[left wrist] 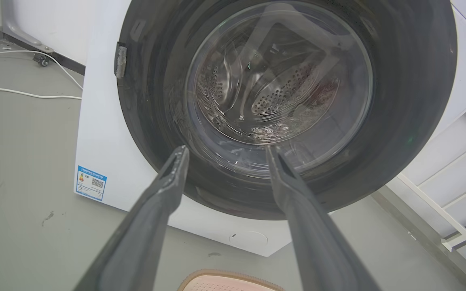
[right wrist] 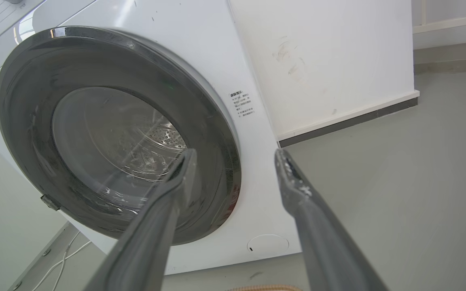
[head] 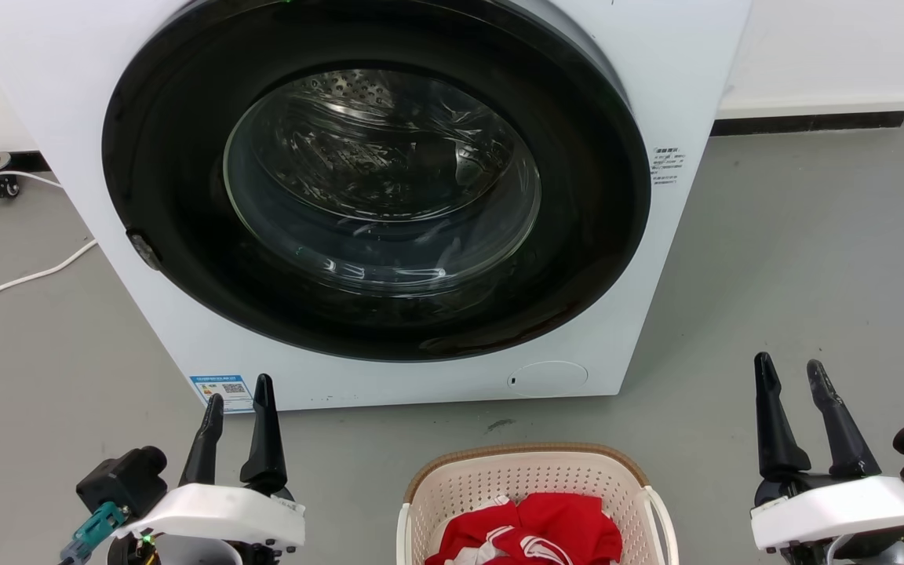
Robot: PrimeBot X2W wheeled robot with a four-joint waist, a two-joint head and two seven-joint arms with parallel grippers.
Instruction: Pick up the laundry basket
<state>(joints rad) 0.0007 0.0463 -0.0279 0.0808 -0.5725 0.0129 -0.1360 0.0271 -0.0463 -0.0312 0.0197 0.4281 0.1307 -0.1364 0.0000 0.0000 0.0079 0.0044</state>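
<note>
Facing washing machine [head: 656, 78] on floor [head: 813, 259], door shut. Spotting laundry basket [head: 526, 479] just in front of it, centred, likely for a two-sided lift. Holding left claw [head: 239, 391] and right claw [head: 788, 362] open, empty, flanking basket, apart from it. Noting red clothes [head: 546, 526] inside: expect extra weight.

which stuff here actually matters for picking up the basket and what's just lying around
For the job:
- laundry basket, on the floor in front of the machine
- left gripper, open
- right gripper, open

Just lying about:
- washing machine
- red clothing, inside the basket, so it would come along
- white cable on the floor
</note>
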